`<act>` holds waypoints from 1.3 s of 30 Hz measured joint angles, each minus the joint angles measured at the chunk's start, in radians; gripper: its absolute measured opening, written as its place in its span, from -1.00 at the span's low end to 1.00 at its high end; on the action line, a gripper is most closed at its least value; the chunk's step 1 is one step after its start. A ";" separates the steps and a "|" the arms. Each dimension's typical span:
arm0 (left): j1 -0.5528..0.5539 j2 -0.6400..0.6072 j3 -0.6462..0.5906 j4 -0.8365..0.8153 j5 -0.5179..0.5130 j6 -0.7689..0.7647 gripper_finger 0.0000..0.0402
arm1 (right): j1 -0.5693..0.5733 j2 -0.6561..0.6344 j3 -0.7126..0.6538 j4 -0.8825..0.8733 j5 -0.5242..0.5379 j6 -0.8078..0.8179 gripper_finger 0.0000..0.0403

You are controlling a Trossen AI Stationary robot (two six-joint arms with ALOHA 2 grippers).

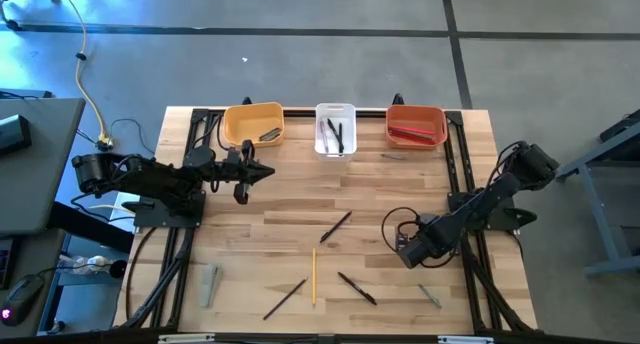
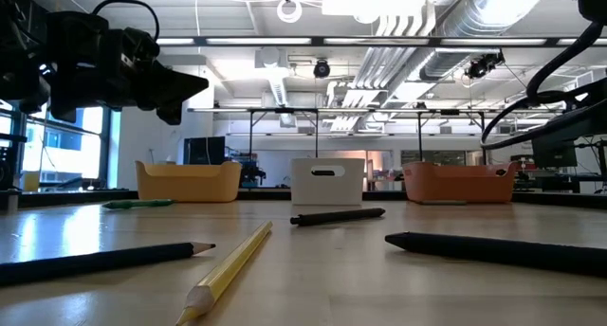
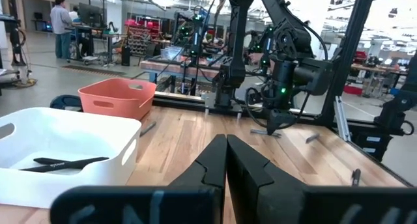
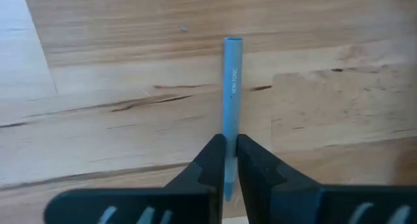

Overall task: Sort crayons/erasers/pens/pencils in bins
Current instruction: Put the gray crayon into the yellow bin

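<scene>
Right jaws (image 4: 226,160) clamped on pale blue crayon (image 4: 232,87) (flat on table (image 4: 117,68)).

My right gripper (image 4: 226,160) pinches low over the table (image 1: 400,199); my left gripper (image 3: 226,160), fingers together, hovers above it.

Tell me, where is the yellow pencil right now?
The yellow pencil lies on the table's near middle in the high view, between a black pencil and a black pen; neither gripper touches it.
</scene>
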 joint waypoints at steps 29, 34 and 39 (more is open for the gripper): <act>-0.055 0.041 0.162 -0.195 0.013 -0.160 -1.00 | -0.579 -0.133 0.044 0.600 0.338 -1.798 -0.98; -0.111 0.086 0.229 -0.195 0.048 -0.163 -0.99 | -0.769 -0.086 0.045 0.914 0.024 -2.151 -0.98; -0.173 0.160 0.320 -0.193 -0.024 -0.162 -0.87 | -0.874 0.012 0.045 1.200 -0.190 -2.291 -0.98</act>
